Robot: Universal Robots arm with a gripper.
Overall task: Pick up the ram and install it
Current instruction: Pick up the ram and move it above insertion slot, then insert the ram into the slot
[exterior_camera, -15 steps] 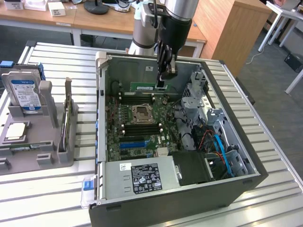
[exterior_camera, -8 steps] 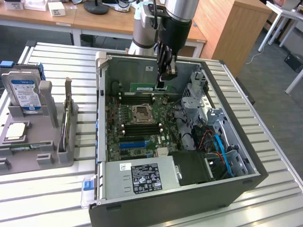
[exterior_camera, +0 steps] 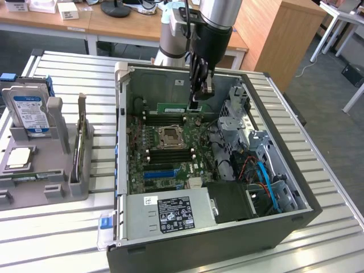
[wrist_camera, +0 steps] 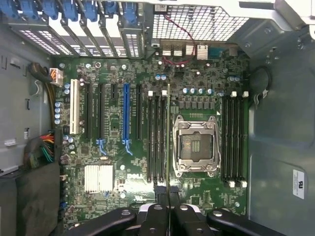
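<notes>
The ram (exterior_camera: 173,107), a thin green stick, hangs level inside the open computer case (exterior_camera: 122,142), a little above the far part of the motherboard (exterior_camera: 170,151). My gripper (exterior_camera: 195,104) is shut on the ram's end toward the exterior view's right. In the wrist view the ram (wrist_camera: 168,137) appears edge-on as a thin line running out from between my fingertips (wrist_camera: 168,192). It lies over the gap between the black memory slots (wrist_camera: 156,137) and the CPU socket (wrist_camera: 196,147). I cannot tell whether it touches a slot.
More black memory slots (wrist_camera: 234,140) lie on the socket's other side, and a blue expansion slot (wrist_camera: 125,113) sits further along the board. The power supply (exterior_camera: 170,213) and drive cage (exterior_camera: 250,148) crowd the case. A grey fixture (exterior_camera: 62,170) at the exterior view's left holds a hard drive (exterior_camera: 31,114).
</notes>
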